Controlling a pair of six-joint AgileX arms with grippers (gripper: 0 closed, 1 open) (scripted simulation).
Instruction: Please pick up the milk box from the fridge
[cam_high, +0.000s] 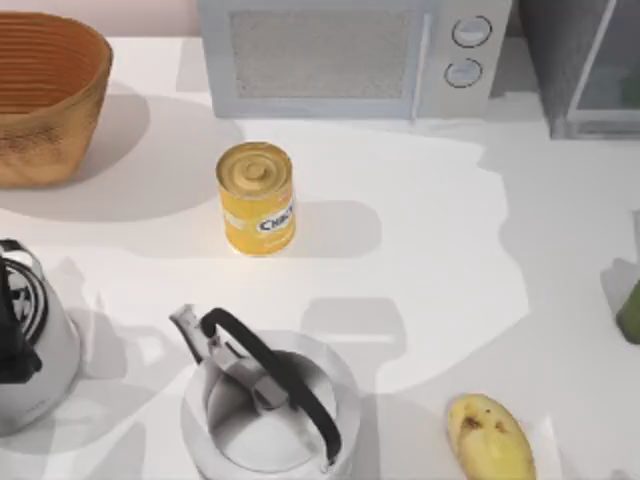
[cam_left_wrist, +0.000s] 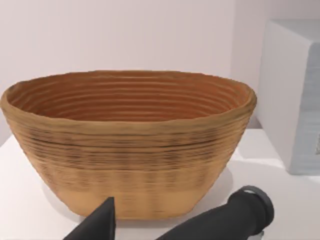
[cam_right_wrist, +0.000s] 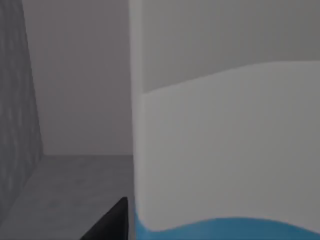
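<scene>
The left tool (cam_left_wrist: 175, 222) shows as matte black: one finger (cam_left_wrist: 102, 222) is a flat wedge tapering to a point, beside a kettle's rounded, tube-like black handle ending in a ringed rim. The right tool's finger (cam_right_wrist: 112, 222) is likewise a plain dark, angular wedge, without markings.

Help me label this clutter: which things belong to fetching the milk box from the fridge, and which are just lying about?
Job: milk box, fridge, right gripper beside the milk box.
Lying about: yellow can, basket, microwave, kettle, second kettle, potato; left gripper parked facing the basket.
</scene>
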